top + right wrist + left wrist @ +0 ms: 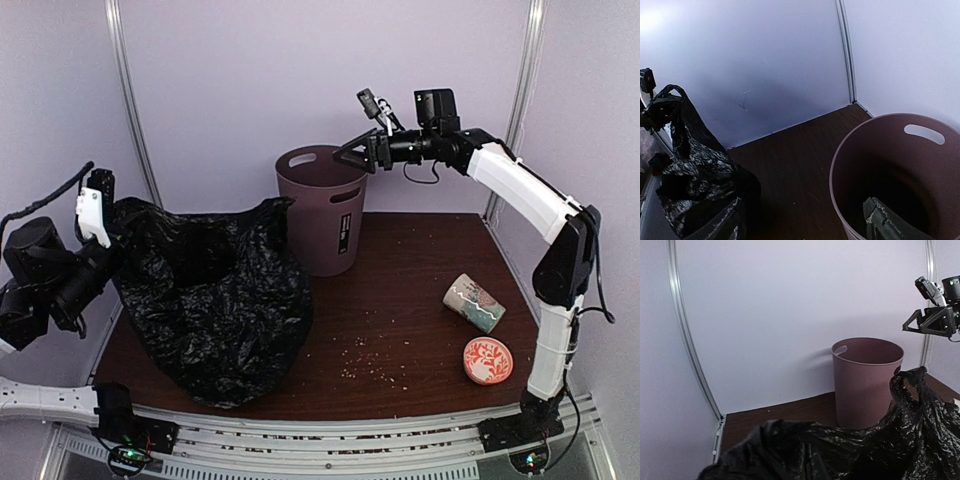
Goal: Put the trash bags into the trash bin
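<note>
At nine o'clock on the surface (pixel 420 260), a black trash bag (pixel 215 300) is slumping, its top edge being pinched by the left end effector (pixel 105 228). At twelve o'clock the trash bin (pixel 325 210) is standing upright, the right end effector (pixel 345 155) hovering over its rim, fingers spread.
</note>
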You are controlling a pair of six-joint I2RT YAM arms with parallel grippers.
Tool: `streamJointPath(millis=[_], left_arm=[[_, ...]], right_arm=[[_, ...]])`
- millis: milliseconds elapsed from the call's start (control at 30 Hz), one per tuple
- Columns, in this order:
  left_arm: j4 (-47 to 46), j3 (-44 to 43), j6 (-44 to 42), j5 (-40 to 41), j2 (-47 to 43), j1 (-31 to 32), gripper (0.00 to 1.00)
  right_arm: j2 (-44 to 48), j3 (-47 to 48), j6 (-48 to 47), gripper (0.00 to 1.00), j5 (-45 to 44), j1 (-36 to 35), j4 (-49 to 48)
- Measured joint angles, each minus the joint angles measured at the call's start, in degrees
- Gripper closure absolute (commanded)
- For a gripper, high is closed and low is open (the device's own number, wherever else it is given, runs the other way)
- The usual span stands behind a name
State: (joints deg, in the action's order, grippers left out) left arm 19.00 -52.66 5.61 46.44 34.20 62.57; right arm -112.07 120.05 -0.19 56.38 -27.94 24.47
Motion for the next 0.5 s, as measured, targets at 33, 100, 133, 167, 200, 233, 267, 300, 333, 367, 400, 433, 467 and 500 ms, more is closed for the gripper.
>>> streamJointPath(millis=[33, 100, 133, 167, 200, 233, 267, 300, 333, 367, 400, 433, 467, 500], left_arm=[[-0.3, 1.5, -1.2, 1.1, -1.4, 0.0, 1.0], [-2.9, 5.5, -4.3, 3.7, -5.5, 0.0, 1.0], [-4.3, 7.6, -6.1, 4.9, -7.5, 0.0, 1.0], [-6.0, 9.7, -7.7, 5.7, -9.6, 0.0, 1.0], [-7.6, 11.4, -9.2, 6.5, -11.2, 0.0, 1.0], [-10.1, 13.8, -10.8, 7.0, -12.8, 0.0, 1.0], [-12.0, 16.0, -12.4, 7.3, -14.0, 0.0, 1.0], [-13.4, 17.7, -13.6, 7.4, -14.6, 0.0, 1.0], [-14.2, 19.0, -14.5, 7.5, -14.9, 0.0, 1.0], [-14.5, 20.0, -15.2, 7.4, -15.0, 0.0, 1.0], [-14.6, 20.5, -15.8, 7.4, -15.0, 0.0, 1.0], [-14.8, 20.6, -16.2, 7.3, -15.0, 0.0, 1.0], [-15.1, 20.6, -16.4, 7.3, -15.0, 0.0, 1.0], [-15.6, 20.6, -16.6, 7.1, -15.0, -0.1, 1.0]], right_arm=[[-0.6, 1.1, -1.0, 0.21, -1.5, -0.1, 1.0], [-1.2, 2.7, -3.4, 0.22, -6.1, -0.6, 3.4], [-1.7, 3.5, -5.0, 0.24, -9.0, -1.2, 4.6], [-2.3, 4.6, -7.2, 0.25, -12.2, -2.0, 5.9], [-2.8, 5.4, -8.7, 0.26, -14.6, -2.9, 6.6], [-3.4, 6.2, -10.1, 0.27, -17.2, -3.8, 7.3], [-4.5, 7.4, -12.2, 0.27, -20.5, -5.1, 8.0], [-5.3, 8.2, -13.6, 0.28, -22.6, -6.1, 8.4], [-6.4, 9.2, -14.8, 0.28, -24.8, -7.1, 8.9], [-7.6, 10.2, -16.3, 0.28, -27.3, -8.0, 9.3], [-9.2, 11.4, -18.0, 0.28, -30.2, -9.2, 9.8], [-10.3, 12.2, -19.1, 0.29, -32.1, -9.9, 10.1], [-11.5, 12.8, -20.3, 0.3, -34.2, -10.7, 10.5], [-12.6, 13.2, -21.3, 0.32, -36.2, -11.5, 10.8]])
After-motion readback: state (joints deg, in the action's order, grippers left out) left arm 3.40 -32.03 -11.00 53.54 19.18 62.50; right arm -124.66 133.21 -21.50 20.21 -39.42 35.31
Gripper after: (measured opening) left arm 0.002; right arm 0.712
